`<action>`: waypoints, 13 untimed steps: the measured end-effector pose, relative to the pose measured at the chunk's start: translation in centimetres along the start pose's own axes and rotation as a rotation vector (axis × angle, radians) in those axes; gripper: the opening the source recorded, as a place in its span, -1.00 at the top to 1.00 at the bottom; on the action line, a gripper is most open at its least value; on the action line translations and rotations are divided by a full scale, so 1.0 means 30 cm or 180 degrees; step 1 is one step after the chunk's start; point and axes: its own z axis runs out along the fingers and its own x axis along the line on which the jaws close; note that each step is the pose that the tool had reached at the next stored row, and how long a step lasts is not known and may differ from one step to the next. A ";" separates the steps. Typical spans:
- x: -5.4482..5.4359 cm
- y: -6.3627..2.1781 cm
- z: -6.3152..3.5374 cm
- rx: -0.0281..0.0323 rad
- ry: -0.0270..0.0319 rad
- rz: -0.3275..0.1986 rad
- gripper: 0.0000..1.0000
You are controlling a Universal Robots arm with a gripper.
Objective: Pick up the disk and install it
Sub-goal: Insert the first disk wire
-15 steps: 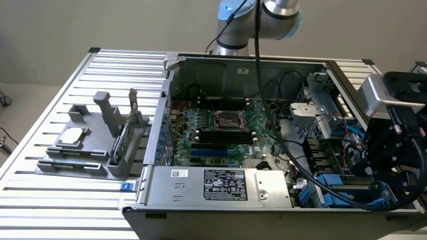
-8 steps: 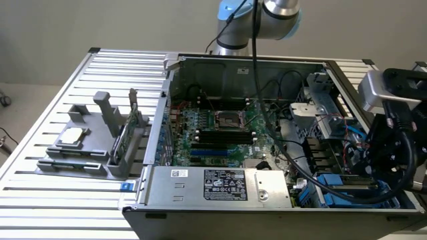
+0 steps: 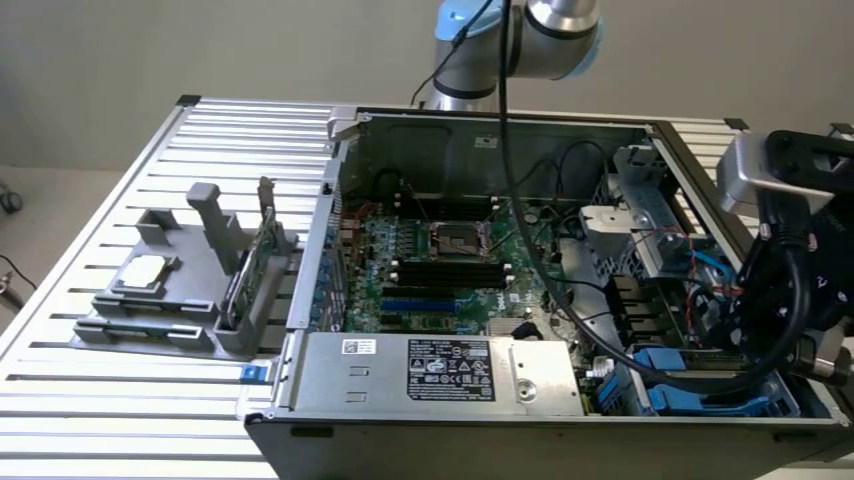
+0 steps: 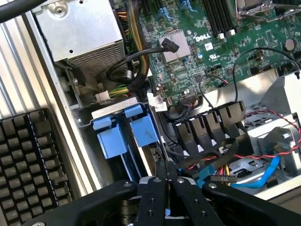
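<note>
Blue plastic frames the disk, sitting in the bay; my gripper is pressed together, empty, just beside it.

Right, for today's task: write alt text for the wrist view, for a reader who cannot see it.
The gripper, its black fingers shut together, hangs over an open computer case close to two blue plastic carriers. Beyond them lie a green motherboard, black cables and a silver power supply.
</note>
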 end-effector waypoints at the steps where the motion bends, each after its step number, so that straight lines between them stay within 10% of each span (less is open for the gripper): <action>1: 0.000 0.000 0.000 0.0003 -0.0004 0.0038 0.79; 13: 0.000 0.000 0.000 0.0025 -0.0067 0.0426 0.79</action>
